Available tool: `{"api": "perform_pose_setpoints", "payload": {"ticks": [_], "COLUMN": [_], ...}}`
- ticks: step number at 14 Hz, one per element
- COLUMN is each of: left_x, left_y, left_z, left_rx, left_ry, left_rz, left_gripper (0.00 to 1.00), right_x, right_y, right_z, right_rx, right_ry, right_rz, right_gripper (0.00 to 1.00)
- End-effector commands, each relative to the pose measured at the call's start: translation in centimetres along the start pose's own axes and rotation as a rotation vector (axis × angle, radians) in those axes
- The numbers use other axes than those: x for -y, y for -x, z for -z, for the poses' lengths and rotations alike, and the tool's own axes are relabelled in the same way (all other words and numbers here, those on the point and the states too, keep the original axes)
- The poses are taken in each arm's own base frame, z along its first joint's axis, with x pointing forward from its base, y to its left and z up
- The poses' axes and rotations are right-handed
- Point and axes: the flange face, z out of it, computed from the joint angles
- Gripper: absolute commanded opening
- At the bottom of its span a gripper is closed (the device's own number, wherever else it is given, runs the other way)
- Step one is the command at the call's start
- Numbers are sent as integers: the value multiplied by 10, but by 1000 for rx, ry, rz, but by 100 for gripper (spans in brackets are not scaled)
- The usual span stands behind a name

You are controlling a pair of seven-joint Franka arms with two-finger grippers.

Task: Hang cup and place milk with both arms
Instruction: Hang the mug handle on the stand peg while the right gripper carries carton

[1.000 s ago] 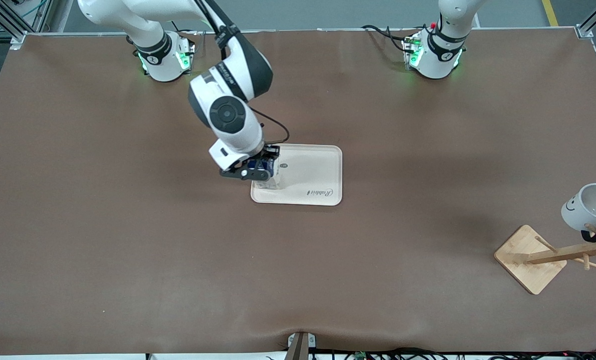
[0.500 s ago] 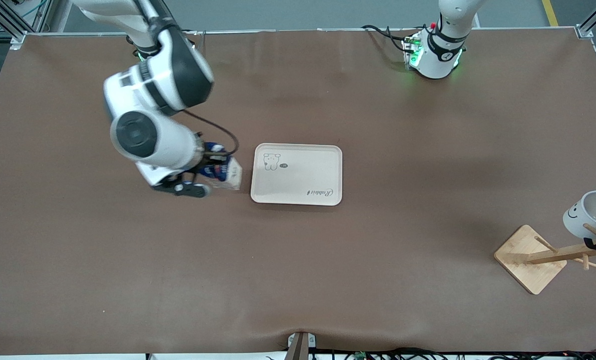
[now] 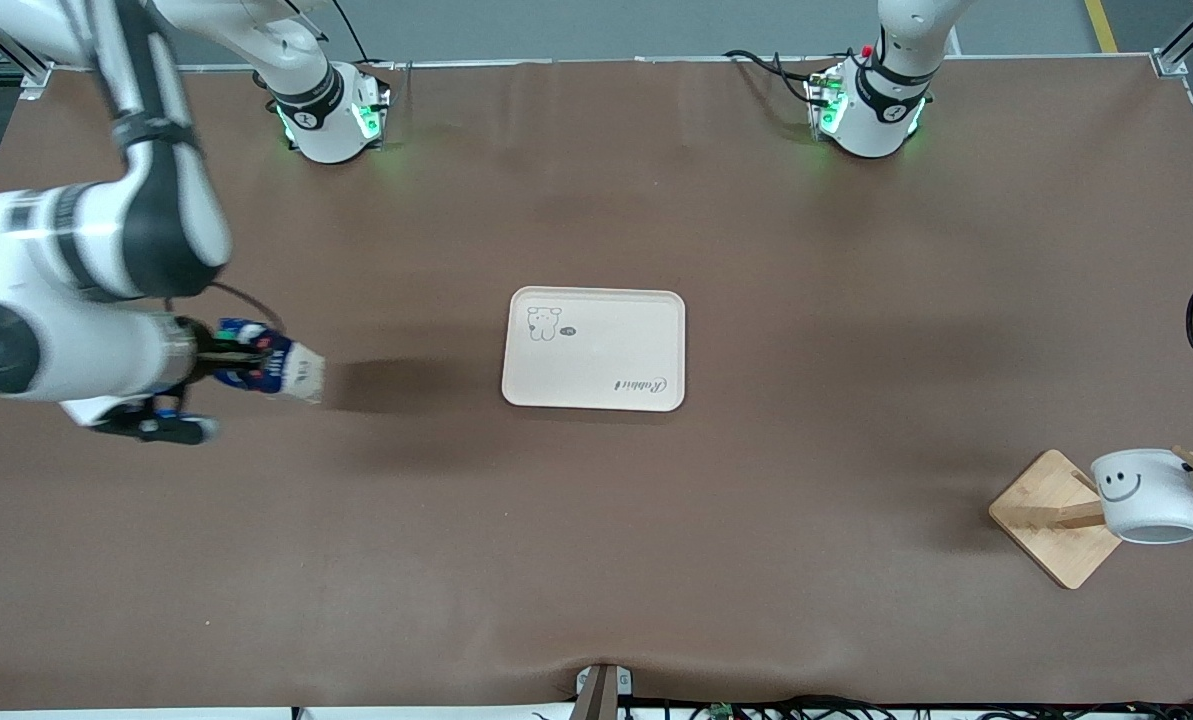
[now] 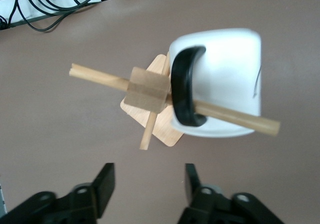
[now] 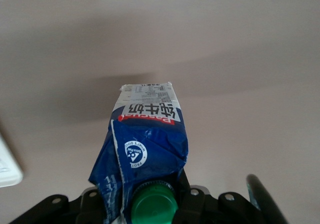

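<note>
- Now the right end effector (image 3: 218, 362) hangs over bare brown counter (image 3: 596, 560) toward the right arm's end, clamped on the tilted milk (image 3: 268, 370), well apart from the cream tray (image 3: 596, 395).
- Left end effector (image 4: 147, 184): fingers apart, over the wooden rack (image 3: 1056, 515).
- White cup (image 3: 1146, 495) seemingly hangs by its black handle on a peg.
</note>
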Motion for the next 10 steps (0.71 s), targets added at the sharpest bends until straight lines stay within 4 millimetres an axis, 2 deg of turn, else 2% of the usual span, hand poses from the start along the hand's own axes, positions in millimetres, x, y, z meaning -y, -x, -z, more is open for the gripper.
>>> {"api": "perform_pose_setpoints", "payload": {"ticks": [1,2,5,7,10], "left_x": [-11,-23,-52,-69,-83], "left_y": [0,-4,-7,-9,-8], "left_z": [16,21,34,41,51], "left_rx": [13,17,54,67,90], "left_ry": [11,14,5,15,13], "left_rz": [47,60,139,157,179], "left_gripper": [100,100,100,100,100], "right_x": [-76,-102,-138,-138,-137], "right_y": [7,6,1,4,1], "right_z": [-16,-28,-75,-92,-112], "right_rx": [30,50,61,48,24], "right_ry": [3,-12,-34,-36,-40], "right_rz": [57,49,2,2,26], "right_gripper": [0,0,0,0,0]}}
